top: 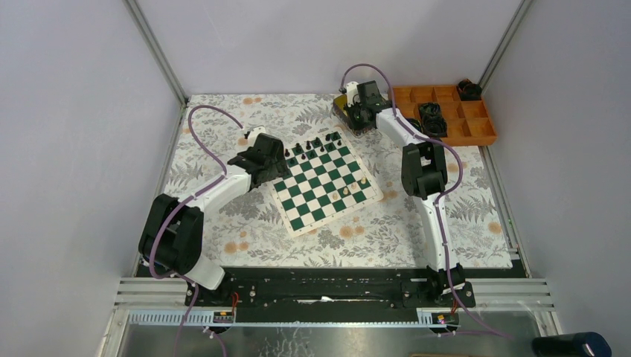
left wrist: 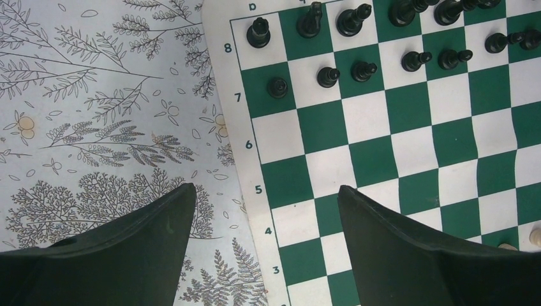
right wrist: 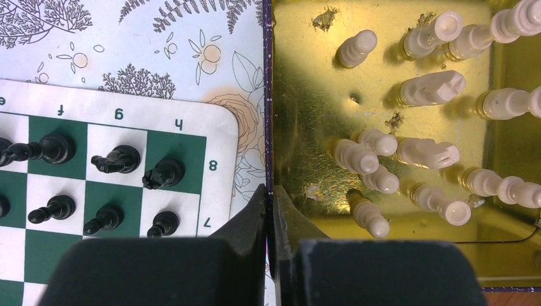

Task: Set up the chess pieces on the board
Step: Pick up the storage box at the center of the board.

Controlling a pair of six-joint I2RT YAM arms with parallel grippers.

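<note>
1. Right wrist view: right gripper (right wrist: 271, 199) has its fingers drawn together, no piece btwn them. The slit sits over the left wall of the gold tin (right wrist: 300, 95); whether the wall is pinched cannot be told.
2. Cream pieces (right wrist: 426, 153) stand loose in the tin, all to the gripper's right. The nearest cream piece (right wrist: 371, 218) is just beside the right finger. Long axes look upright (tops fan outward w/ perspective), so the pick probably needs a short shift right, jaws reopened, approach from above.
3. Board (right wrist: 220, 131) lies left of the tin, just beside it; black pieces (right wrist: 118, 159) stand on rows 7–8.
4. Top view: a few cream pieces (top: 363, 181) are on the board's near edge; most are in the tin.
5. Left wrist view: left gripper (left wrist: 266, 189), fingers apart & holding nothing, is over the board's left border, well apart from the tin. Right arm is nearer.
</note>
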